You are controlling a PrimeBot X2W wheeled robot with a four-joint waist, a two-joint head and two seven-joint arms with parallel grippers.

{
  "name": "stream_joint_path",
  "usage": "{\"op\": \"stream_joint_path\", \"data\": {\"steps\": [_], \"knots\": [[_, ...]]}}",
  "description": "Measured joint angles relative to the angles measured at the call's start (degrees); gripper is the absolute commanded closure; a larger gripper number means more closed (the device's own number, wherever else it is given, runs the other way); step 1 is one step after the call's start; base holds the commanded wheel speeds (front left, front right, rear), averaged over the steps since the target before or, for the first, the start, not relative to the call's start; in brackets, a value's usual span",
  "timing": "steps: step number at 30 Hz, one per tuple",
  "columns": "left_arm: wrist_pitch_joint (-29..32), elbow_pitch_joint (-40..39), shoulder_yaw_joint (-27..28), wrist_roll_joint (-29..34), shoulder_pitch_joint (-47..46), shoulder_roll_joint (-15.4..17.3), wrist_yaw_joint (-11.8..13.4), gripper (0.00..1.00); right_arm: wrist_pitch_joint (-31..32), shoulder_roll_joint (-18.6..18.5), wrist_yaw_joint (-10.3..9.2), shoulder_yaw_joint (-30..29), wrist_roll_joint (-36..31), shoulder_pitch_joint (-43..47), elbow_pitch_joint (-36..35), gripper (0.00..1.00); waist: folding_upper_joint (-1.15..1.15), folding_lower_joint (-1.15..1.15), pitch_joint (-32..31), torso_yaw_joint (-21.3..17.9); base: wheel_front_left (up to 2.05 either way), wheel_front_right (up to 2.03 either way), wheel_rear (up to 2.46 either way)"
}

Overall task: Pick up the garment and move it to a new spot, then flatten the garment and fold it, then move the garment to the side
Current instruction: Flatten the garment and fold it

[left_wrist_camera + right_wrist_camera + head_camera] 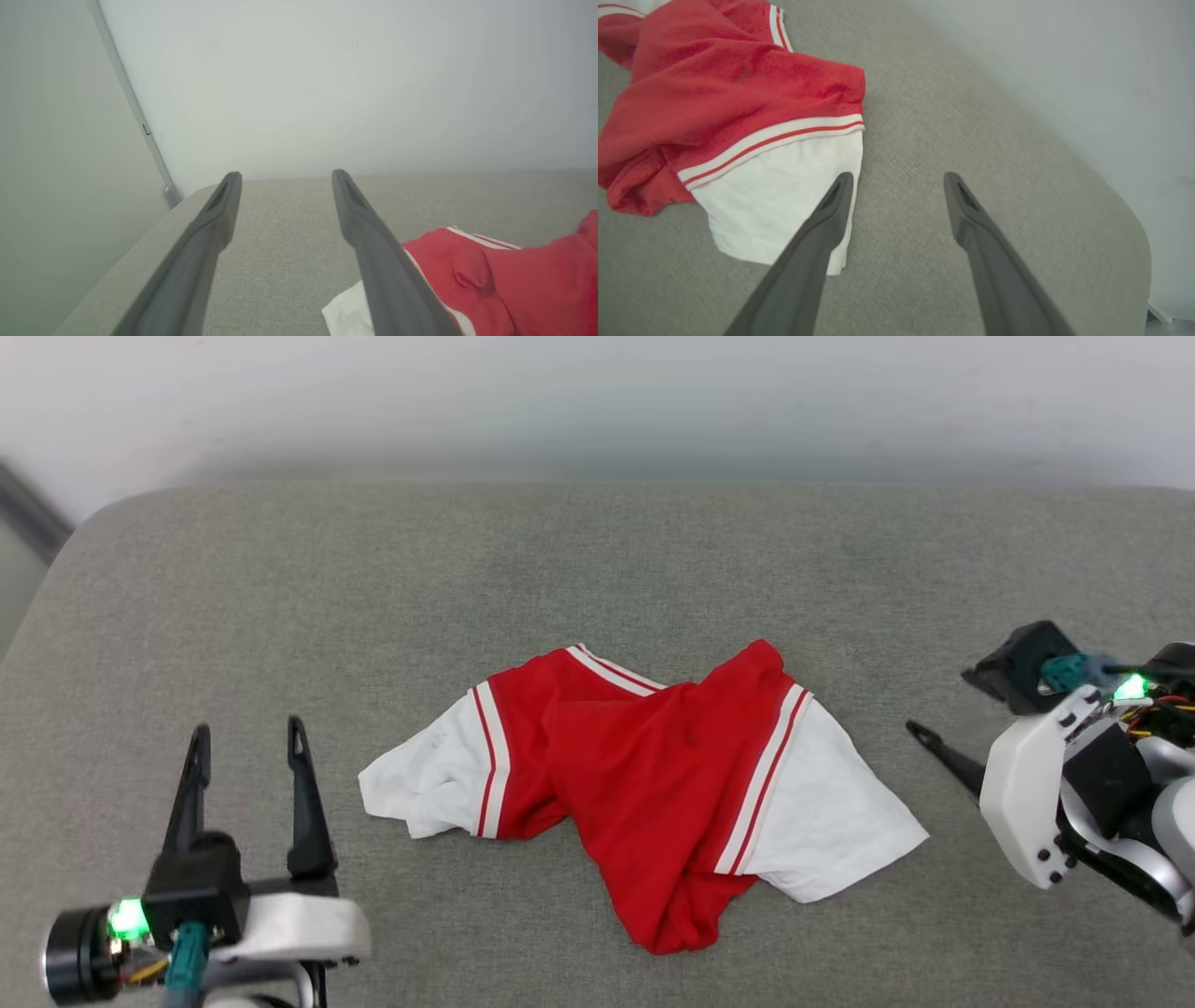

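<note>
- The garment (644, 784) lies crumpled in the middle of the grey cushion (597, 569); nothing holds it.
- The left gripper (249, 728) sits off to its left, jaws wide and empty; the right gripper (899, 177) is wide and empty too, close to a white sleeve (775, 205).
- I think each one should pinch a sleeve edge firmly; then both should lift together.
</note>
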Motion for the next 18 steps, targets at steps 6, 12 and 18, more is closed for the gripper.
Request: {"op": "stream_joint_path", "data": {"steps": [6,12,18], "knots": [[0.0,-3.58,4.93,7.65,5.92,-6.7,-1.65,0.0,12.34,-3.71,-0.01,8.99,9.82,-5.88,-0.32,0.0,0.0,0.0,1.53,1.22,0.0,0.0,0.0],[0.0,-4.55,7.5,11.99,7.66,-12.62,-5.59,0.0,19.16,-3.82,-0.01,14.78,15.41,-9.6,6.6,0.0,0.0,0.0,3.7,2.95,0.0,0.0,0.0],[0.0,-3.35,10.05,14.58,7.5,-16.25,-9.6,0.0,19.01,-0.55,-0.02,21.31,17.23,-11.6,13.6,0.0,0.0,0.01,5.74,4.38,0.0,0.0,0.0]]}}
